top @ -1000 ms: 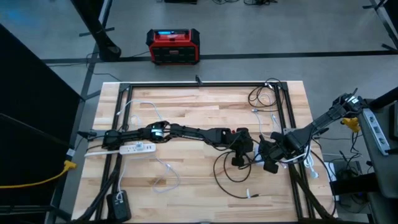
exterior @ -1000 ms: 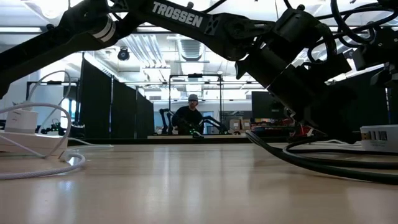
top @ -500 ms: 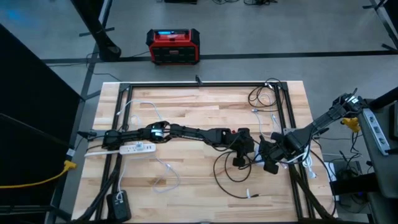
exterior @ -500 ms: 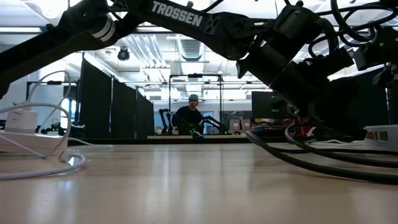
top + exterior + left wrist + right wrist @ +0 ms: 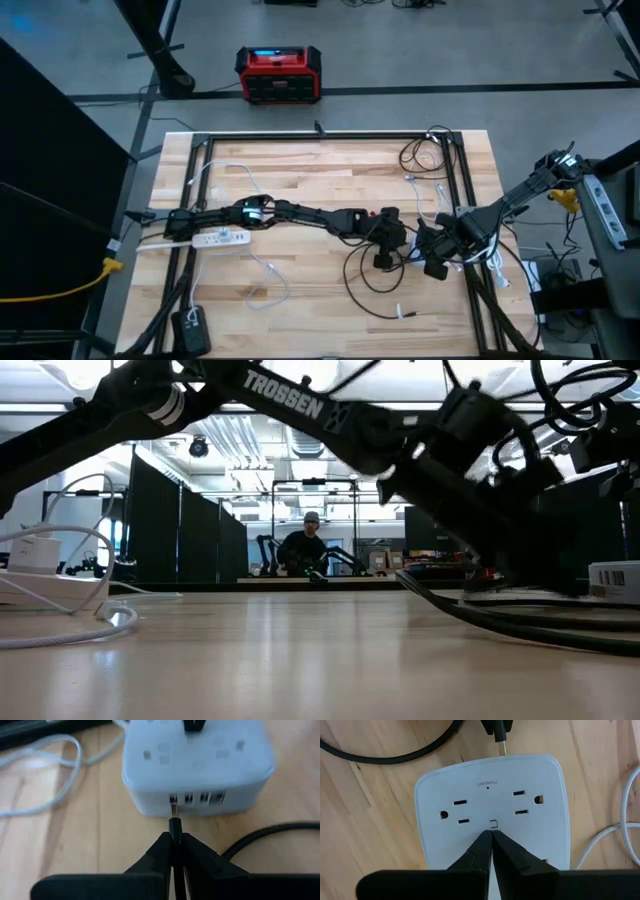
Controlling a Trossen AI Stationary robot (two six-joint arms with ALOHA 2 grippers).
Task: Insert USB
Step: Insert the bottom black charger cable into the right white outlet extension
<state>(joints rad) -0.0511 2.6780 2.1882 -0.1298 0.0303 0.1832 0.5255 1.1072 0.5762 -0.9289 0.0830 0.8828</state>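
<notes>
A white power block (image 5: 492, 795) lies flat on the wooden table, outlets up, with a row of USB ports (image 5: 196, 798) in the side that faces my left gripper. My left gripper (image 5: 173, 841) is shut on a black USB plug (image 5: 174, 827). The plug's metal tip (image 5: 174, 810) stands at the mouth of the leftmost port; whether it is inside, I cannot tell. My right gripper (image 5: 491, 833) is shut and stands over the block's top. In the high view the left gripper (image 5: 388, 240) and the right gripper (image 5: 432, 248) meet at the table's right-hand part. My left gripper pinches the black body of the USB plug (image 5: 174, 834) between its two fingers, at their free ends. The fingers lie along the plug and slant down toward the block. The plug is clear of the table, its metal tip pointing at the port row. My right gripper comes from above, pointing down, and its shut fingertips (image 5: 485, 845) rest on the block's top face (image 5: 492, 822), between the outlets. The block lies flat on the table under them.
The plug's thick black cable (image 5: 365, 285) loops over the table toward the near edge. White cables (image 5: 40, 770) lie beside the block. A long white power strip (image 5: 220, 238) lies at the left, and a coil of cables (image 5: 425, 155) at the far right. A red box (image 5: 278, 73) stands on the floor beyond.
My left gripper has sunk toward the table with the USB plug, still shut on it. My right gripper has kept still on the block.
</notes>
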